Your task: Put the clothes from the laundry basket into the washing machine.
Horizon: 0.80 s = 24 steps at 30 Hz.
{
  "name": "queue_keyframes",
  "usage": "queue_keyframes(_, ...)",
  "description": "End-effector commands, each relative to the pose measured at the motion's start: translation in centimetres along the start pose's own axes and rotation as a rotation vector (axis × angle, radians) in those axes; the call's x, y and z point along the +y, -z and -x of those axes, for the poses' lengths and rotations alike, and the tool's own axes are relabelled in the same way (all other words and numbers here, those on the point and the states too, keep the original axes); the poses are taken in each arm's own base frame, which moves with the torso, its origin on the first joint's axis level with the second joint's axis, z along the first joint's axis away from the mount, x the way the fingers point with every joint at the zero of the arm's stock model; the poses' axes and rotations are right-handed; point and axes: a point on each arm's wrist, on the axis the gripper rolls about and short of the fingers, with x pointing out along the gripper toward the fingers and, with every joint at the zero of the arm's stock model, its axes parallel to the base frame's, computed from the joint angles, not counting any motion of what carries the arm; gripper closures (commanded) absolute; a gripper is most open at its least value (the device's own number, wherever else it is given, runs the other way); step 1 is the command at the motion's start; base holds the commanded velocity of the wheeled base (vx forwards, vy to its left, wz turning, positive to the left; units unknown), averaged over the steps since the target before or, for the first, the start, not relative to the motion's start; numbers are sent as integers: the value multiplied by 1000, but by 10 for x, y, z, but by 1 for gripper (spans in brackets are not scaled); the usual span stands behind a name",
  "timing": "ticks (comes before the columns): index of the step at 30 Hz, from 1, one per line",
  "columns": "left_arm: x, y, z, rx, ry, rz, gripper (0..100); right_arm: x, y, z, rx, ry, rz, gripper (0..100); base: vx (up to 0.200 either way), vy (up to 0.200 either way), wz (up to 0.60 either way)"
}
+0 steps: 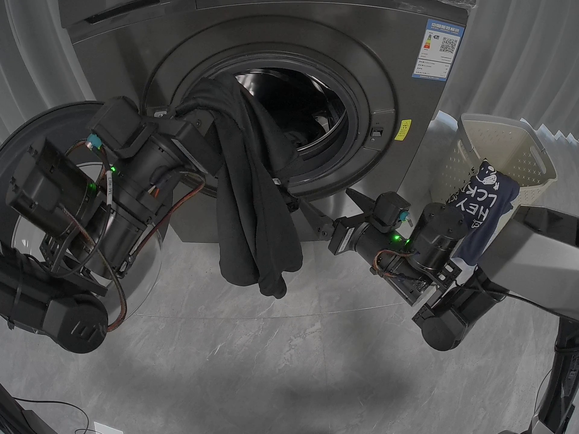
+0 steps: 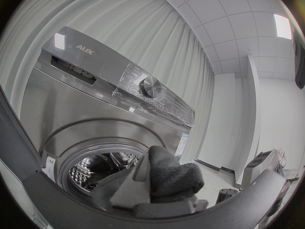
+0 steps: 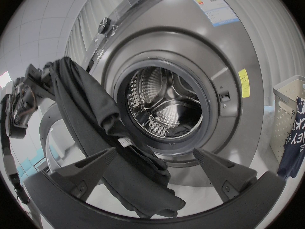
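A long black garment [image 1: 253,212] hangs over the left rim of the washing machine's open drum [image 1: 301,110] and droops toward the floor. My left gripper [image 2: 159,191] is shut on its upper end [image 2: 171,172], just outside the drum mouth [image 2: 95,169]. My right gripper [image 1: 325,203] is open below the drum, beside the hanging cloth; the garment [image 3: 95,112] lies by one of its fingers [image 3: 92,166], nothing between them. Some dark cloth lies inside the drum [image 3: 165,105]. A navy printed shirt [image 1: 488,206] drapes over the laundry basket's [image 1: 512,146] rim.
The round washer door [image 1: 60,113] stands swung open at the left, behind my left arm. The white perforated basket [image 3: 286,112] stands on the floor right of the machine. Grey floor in front of the machine is bare.
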Motion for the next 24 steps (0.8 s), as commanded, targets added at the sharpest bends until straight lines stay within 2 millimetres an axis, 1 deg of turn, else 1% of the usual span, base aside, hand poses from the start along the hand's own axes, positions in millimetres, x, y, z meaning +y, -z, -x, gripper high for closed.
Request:
queue_keyframes(1, -3, -4, 1, -11, 8, 4, 100, -17, 35, -17, 41, 32, 17, 0, 0, 0, 0)
queue_keyframes(5, -5, -4, 1, -10, 16, 9, 100, -26, 50, -28, 47, 46, 43, 0, 0, 0, 0)
queue_keyframes(11, -6, -6, 1, -15, 16, 9, 100, -32, 68, -40, 71, 54, 51, 0, 0, 0, 0)
queue_keyframes(13, -6, -6, 1, -15, 16, 9, 100, -32, 70, -40, 74, 54, 54, 0, 0, 0, 0)
queue_keyframes(14, -6, -6, 1, -15, 16, 9, 100, -33, 78, -45, 78, 51, 68, 0, 0, 0, 0)
queue_keyframes(15, -6, -6, 1, -15, 16, 9, 100, -33, 78, -45, 78, 51, 68, 0, 0, 0, 0)
queue_keyframes(17, -6, -6, 1, -15, 16, 10, 100, -31, 84, -47, 84, 46, 68, 0, 0, 0, 0)
queue_keyframes(20, -6, -6, 1, -15, 16, 10, 100, -29, 96, -45, 108, 41, 69, 0, 0, 0, 0)
queue_keyframes(24, -6, -6, 1, -15, 16, 10, 100, -23, 97, -45, 109, 22, 66, 0, 0, 0, 0)
